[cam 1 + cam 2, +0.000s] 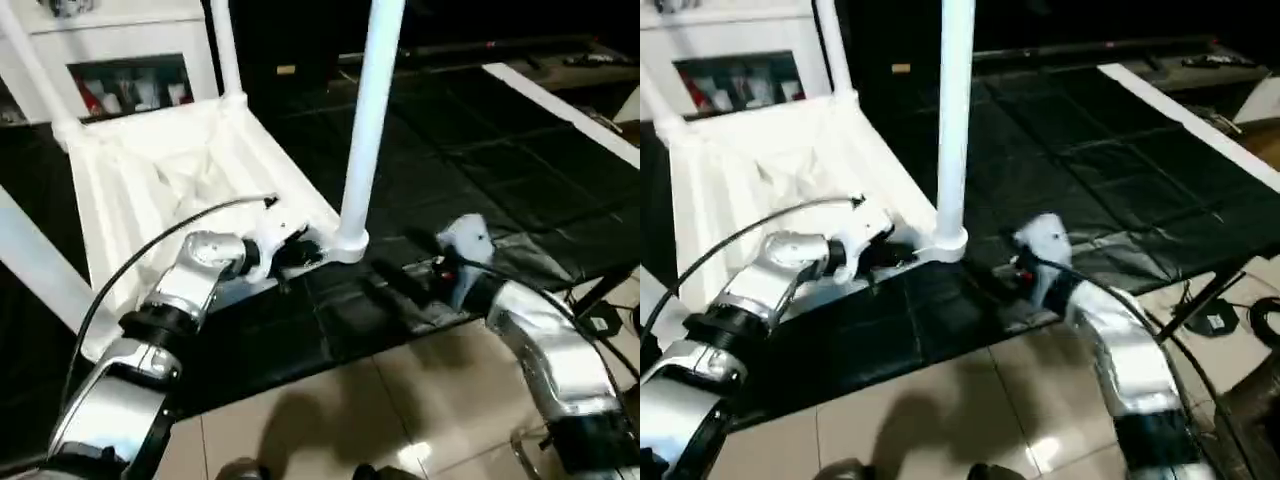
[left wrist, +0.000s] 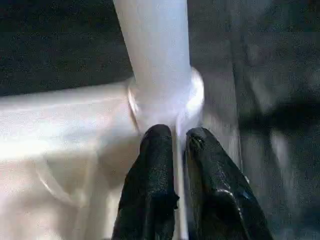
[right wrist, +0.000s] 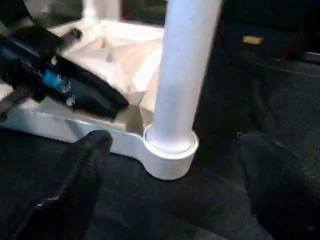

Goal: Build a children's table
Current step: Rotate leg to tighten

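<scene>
Silver forearms reach over the black counter [image 1: 480, 170] toward the upturned children's table [image 1: 180, 170], whose near right leg [image 1: 365, 130] stands upright in its corner socket [image 3: 170, 150]. At that socket the left end effector [image 2: 174, 137] is nearly closed, its tips against the rim. To the right, the right end effector [image 3: 170, 190] is spread wide and grasps nothing.

An indoor room set up as a robot test space: glossy beige floor tiles [image 1: 330, 420], a low desk [image 1: 480, 150] draped in black padded sheeting, loose cables [image 1: 1215, 315] underneath, and a white glass-door cabinet [image 1: 130, 60] holding small items behind.
</scene>
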